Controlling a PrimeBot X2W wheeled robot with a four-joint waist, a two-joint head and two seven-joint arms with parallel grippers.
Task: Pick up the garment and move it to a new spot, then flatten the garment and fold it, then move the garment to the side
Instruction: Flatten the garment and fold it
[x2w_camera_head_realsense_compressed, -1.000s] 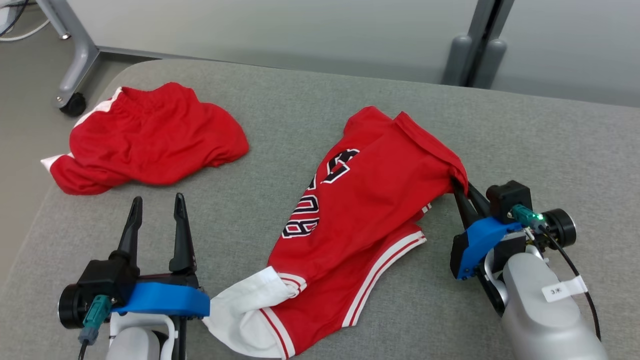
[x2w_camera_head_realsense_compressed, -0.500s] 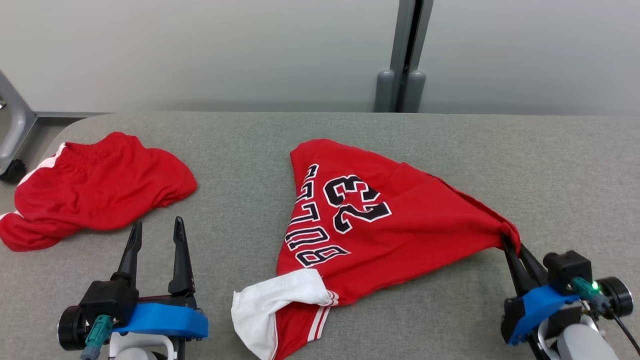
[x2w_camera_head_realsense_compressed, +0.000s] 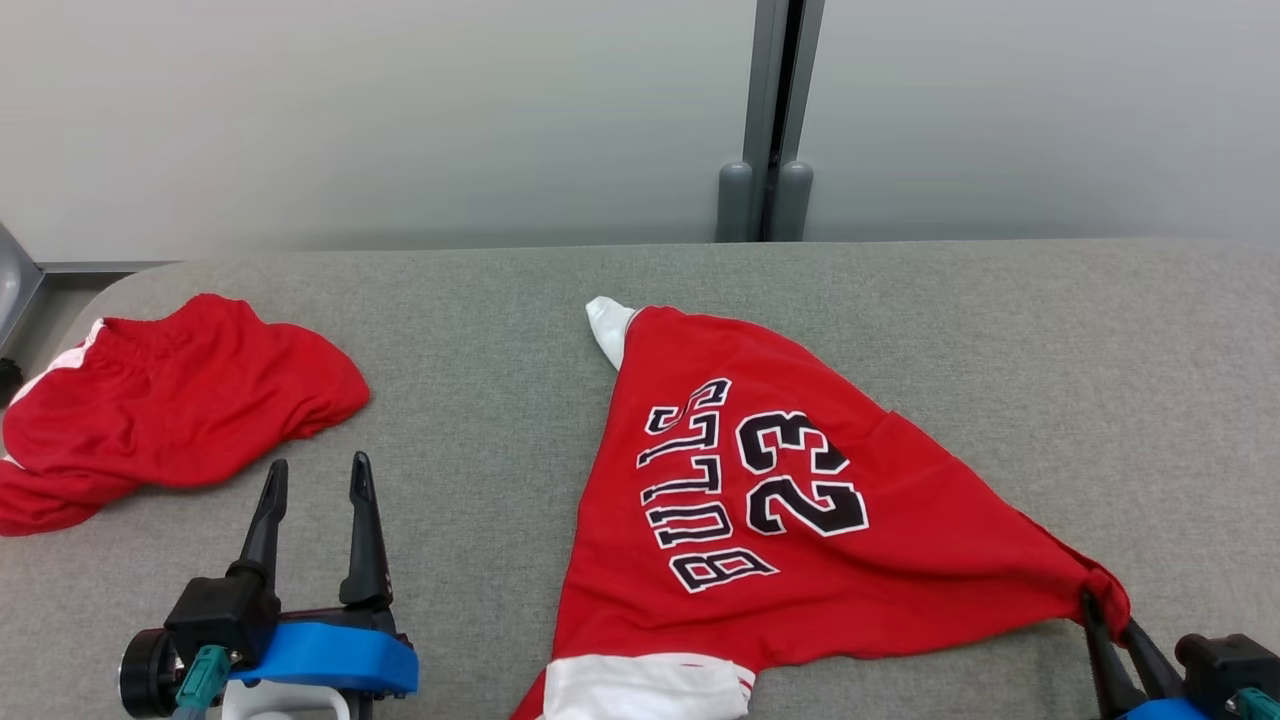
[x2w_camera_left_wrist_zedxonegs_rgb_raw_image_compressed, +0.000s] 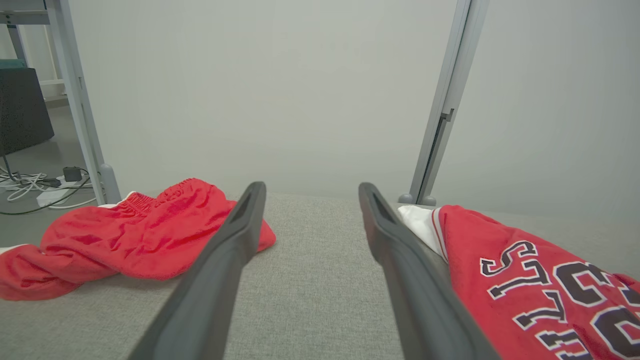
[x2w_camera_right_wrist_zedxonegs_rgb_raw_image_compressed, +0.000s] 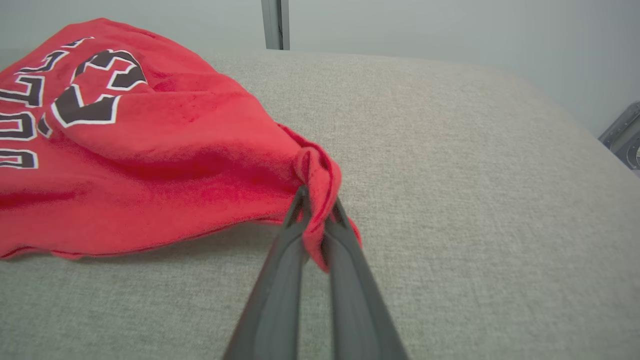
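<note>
The garment (x2w_camera_head_realsense_compressed: 800, 590) is a red jersey with black "BULLS 23" lettering and white trim, spread in a rough triangle on the grey padded table (x2w_camera_head_realsense_compressed: 480, 340). My right gripper (x2w_camera_head_realsense_compressed: 1105, 612) at the lower right is shut on its right corner, and the cloth is pulled taut toward it. In the right wrist view the garment (x2w_camera_right_wrist_zedxonegs_rgb_raw_image_compressed: 150, 145) bunches around the closed right gripper (x2w_camera_right_wrist_zedxonegs_rgb_raw_image_compressed: 319, 200). My left gripper (x2w_camera_head_realsense_compressed: 318, 465) stands open at the lower left, holding nothing, left of the jersey. The left wrist view shows the open left gripper (x2w_camera_left_wrist_zedxonegs_rgb_raw_image_compressed: 311, 187) with the garment (x2w_camera_left_wrist_zedxonegs_rgb_raw_image_compressed: 525, 300) to its right.
A second red garment, shorts with white trim (x2w_camera_head_realsense_compressed: 170, 410), lies crumpled at the table's left end, also seen as the shorts (x2w_camera_left_wrist_zedxonegs_rgb_raw_image_compressed: 135, 235) in the left wrist view. A grey post (x2w_camera_head_realsense_compressed: 765, 120) and wall stand behind the table. Cables (x2w_camera_left_wrist_zedxonegs_rgb_raw_image_compressed: 30, 182) lie on the floor at the left.
The head camera has shifted. My right gripper has dragged the jersey's corner to the right and nearer, stretching the cloth out so the lettering lies open. The left gripper stayed open.
</note>
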